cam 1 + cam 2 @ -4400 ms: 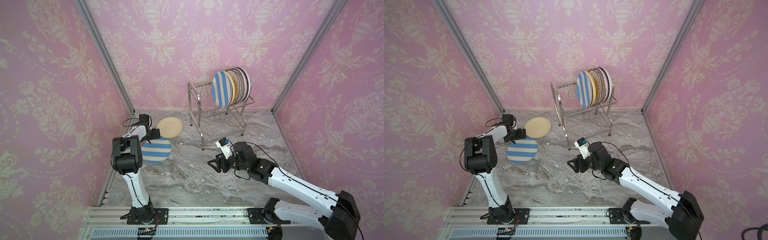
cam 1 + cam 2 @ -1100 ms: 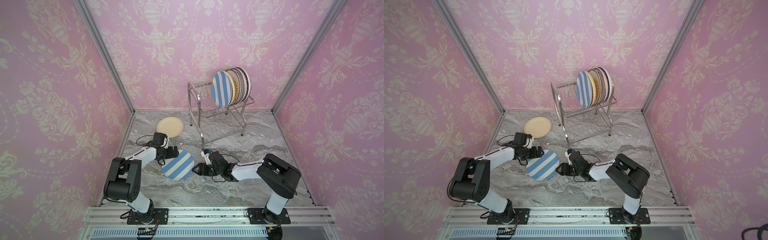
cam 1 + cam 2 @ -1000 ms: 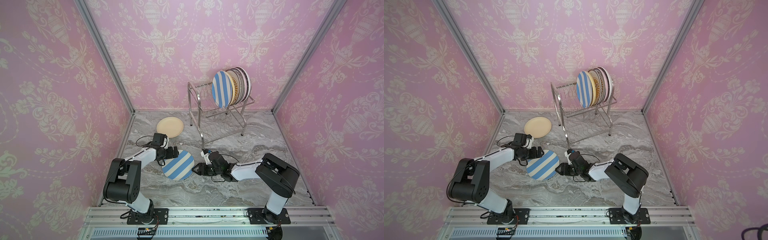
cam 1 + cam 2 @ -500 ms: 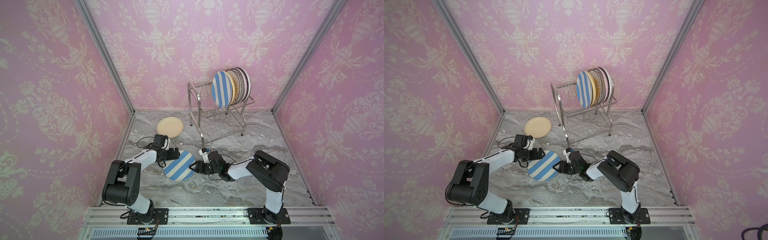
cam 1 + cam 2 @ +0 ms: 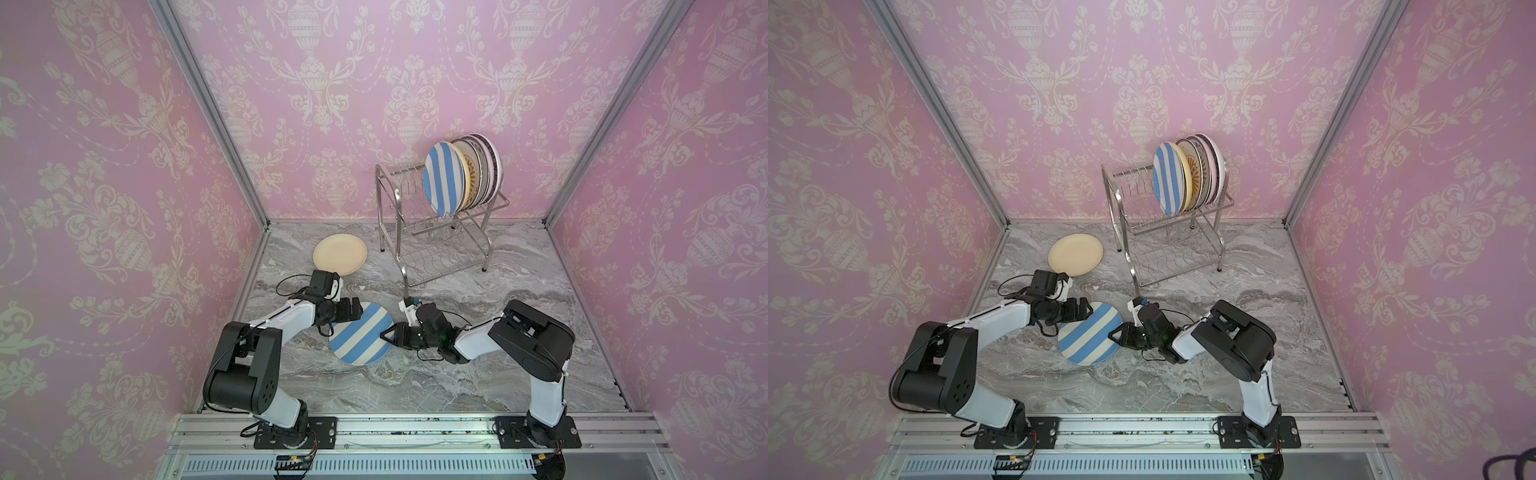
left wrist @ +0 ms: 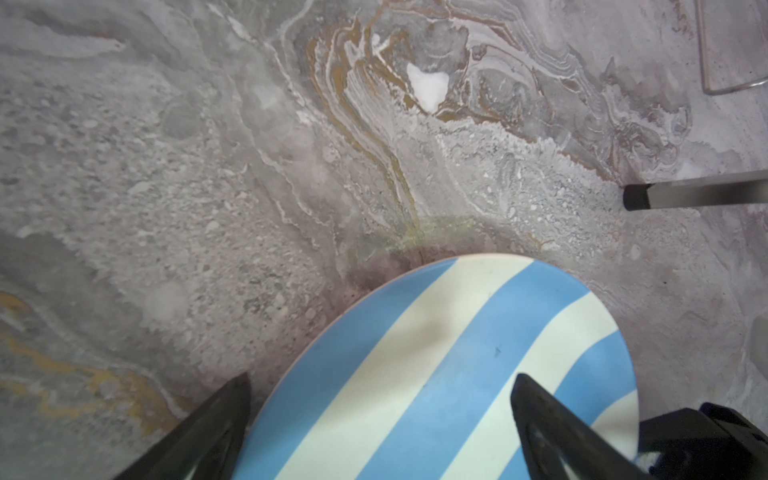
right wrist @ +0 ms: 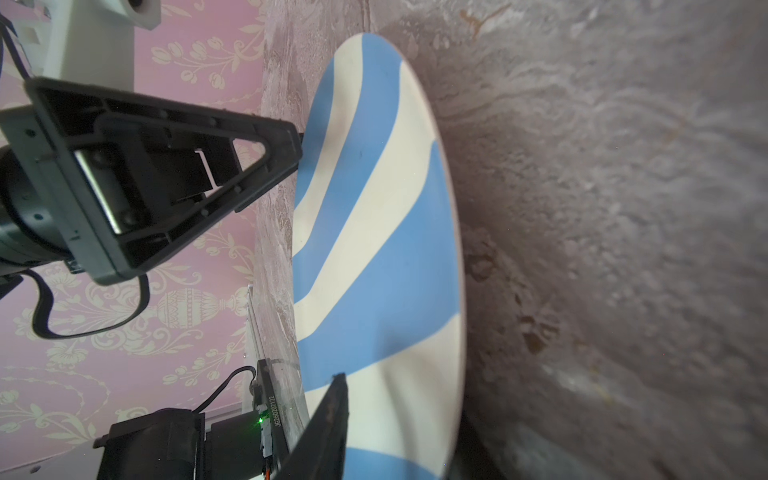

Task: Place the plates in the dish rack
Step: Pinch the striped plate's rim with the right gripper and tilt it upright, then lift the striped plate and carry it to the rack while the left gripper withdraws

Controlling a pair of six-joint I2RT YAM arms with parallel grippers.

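my R claw (image 5: 389,332) astride striped plate (image 5: 360,340) rim, pinch unclear | L claw (image 5: 356,310) spread | risk: shallow bite, plate slips

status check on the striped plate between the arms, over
Left gripper: jaws open at striped plate rim. Right gripper: jaws at opposite rim, grip unclear. Plate not yet racked; nothing blocking dish rack.

Right wrist view: narrow white sticker (image 7: 272,409) along the edge of a small board (image 7: 266,386), beside a green light (image 7: 260,420). One line of black print, reads roughly "J626020T122". The leading J is fairly sure; the later characters are small and doubtful. Both top views: any print is too small to read. Left wrist view: no legible lettering.
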